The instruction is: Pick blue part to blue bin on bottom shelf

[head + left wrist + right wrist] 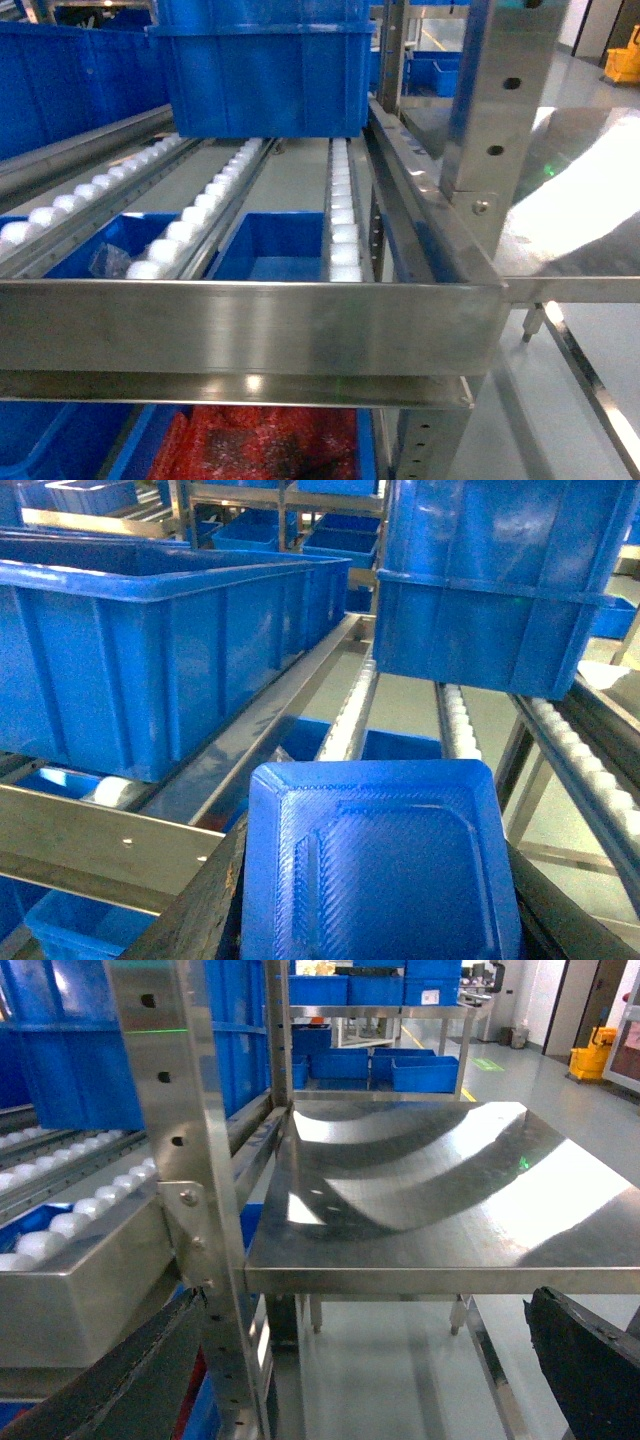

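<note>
Blue part clamped between dark fingers of left pincer, raised over roller rails, blue crates beyond. Right pincer fingers spread apart, holding nothing, beside steel table.

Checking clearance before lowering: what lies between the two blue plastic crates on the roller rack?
In the left wrist view, a steel rail and a white roller strip run between left crate and right crate.
</note>
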### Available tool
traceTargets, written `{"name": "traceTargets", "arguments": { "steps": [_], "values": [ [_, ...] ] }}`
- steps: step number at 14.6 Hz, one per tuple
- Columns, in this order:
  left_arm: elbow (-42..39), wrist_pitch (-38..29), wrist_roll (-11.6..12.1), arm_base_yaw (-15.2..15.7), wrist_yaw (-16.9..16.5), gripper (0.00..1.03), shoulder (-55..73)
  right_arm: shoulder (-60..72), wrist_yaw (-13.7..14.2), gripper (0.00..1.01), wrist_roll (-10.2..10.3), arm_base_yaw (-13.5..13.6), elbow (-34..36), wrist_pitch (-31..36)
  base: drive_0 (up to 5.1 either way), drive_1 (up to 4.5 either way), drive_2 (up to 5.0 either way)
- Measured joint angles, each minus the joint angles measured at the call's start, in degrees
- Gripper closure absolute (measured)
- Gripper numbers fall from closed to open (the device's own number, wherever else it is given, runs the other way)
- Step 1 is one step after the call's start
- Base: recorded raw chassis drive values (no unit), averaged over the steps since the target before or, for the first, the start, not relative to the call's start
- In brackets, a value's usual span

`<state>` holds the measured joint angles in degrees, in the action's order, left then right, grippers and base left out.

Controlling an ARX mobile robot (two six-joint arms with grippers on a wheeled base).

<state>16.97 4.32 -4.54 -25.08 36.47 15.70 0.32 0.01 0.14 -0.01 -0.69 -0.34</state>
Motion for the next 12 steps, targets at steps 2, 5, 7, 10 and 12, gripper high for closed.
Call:
{"name": "traceTargets", "arguments": {
  "steps": [2,5,7,10,12],
  "values": [
    [0.0,-0.3,0.0,0.0,0.0,0.6,0.0,0.0,0.0,0.03,0.0,0.0,0.0,0.0,-4.8,2.0,3.0],
    [0.0,-0.1,0.0,0.0,0.0,0.6,0.0,0.0,0.0,0.03,0.0,0.0,0.0,0.1,-4.8,1.55,3.5],
    [0.0,0.0,0.0,0.0,0.0,0.6,0.0,0.0,0.0,0.03,0.0,0.0,0.0,0.1,-4.9,1.43,3.4],
    [0.0,-0.1,0.0,0.0,0.0,0.6,-0.1,0.0,0.0,0.03,0.0,0.0,0.0,0.1,-4.8,1.5,3.4],
    [0.0,0.0,0.0,0.0,0.0,0.6,0.1,0.0,0.0,0.03,0.0,0.0,0.0,0.2,-4.8,1.54,3.5]
  ]
}}
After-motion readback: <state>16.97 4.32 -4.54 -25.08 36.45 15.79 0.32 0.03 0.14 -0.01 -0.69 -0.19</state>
